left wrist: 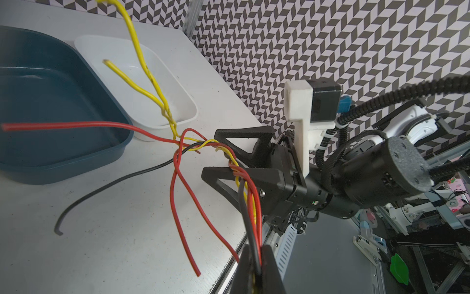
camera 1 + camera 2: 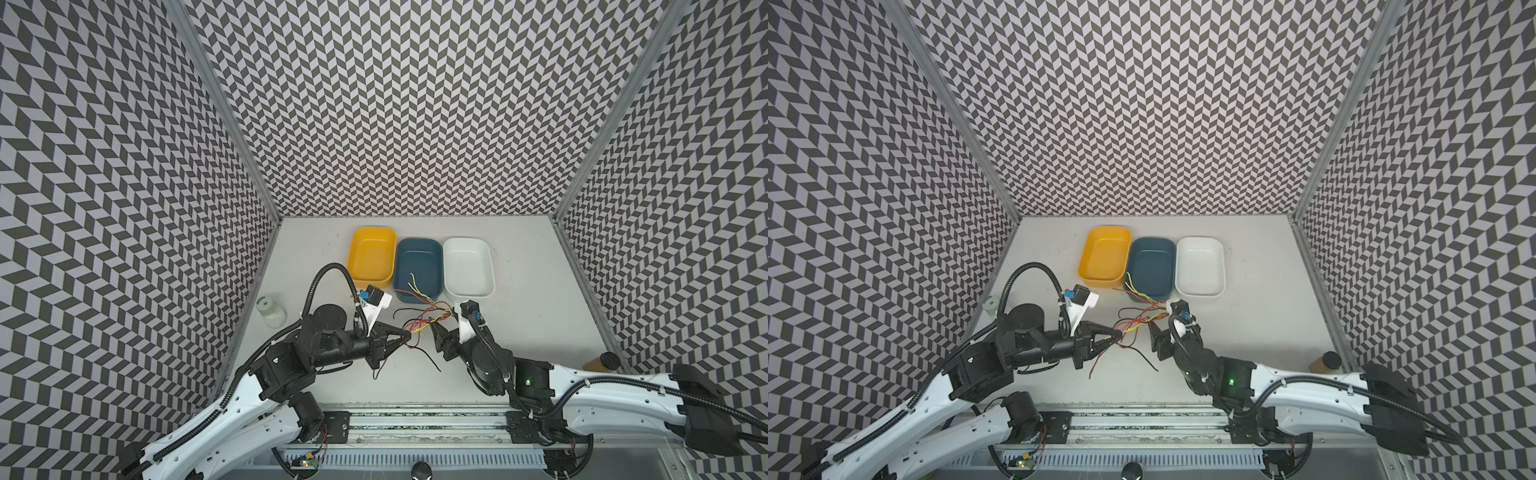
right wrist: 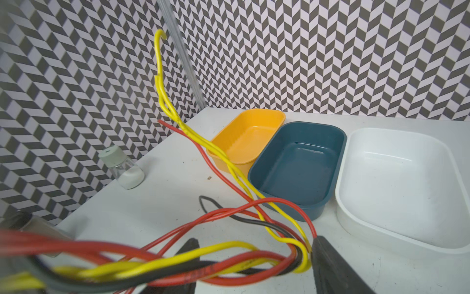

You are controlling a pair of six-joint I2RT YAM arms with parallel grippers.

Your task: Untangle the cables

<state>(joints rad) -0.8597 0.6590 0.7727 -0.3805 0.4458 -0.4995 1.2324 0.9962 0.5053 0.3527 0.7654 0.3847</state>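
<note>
- Left fingers [image 1: 270, 267]: closed tight on the cables [image 1: 251, 203], pinching several strands together at one end of the twisted run.
- Cables: a red, orange, yellow and black bundle is held above the surface [image 2: 519, 324] between the two arms, just short of the blue tray [image 2: 419, 262]. Black ends trail down onto the surface and yellow ends rise free.
- Handling, as judged: light, thin and springy. The strands hold their kinks, and the smooth sheaths are likely to slip. The best hold is a single strand just beside the twist, or a free end.
- Right fingers [image 1: 241, 131]: spread open astride the bundle, not clamped on it.
- Beyond: the yellow tray [image 2: 372, 253], blue tray and white tray [image 2: 467, 266] stand in a row. A jar [image 2: 272, 311] stands apart by the left wall.
- Markings: no brand, label or writing can be read.
</note>
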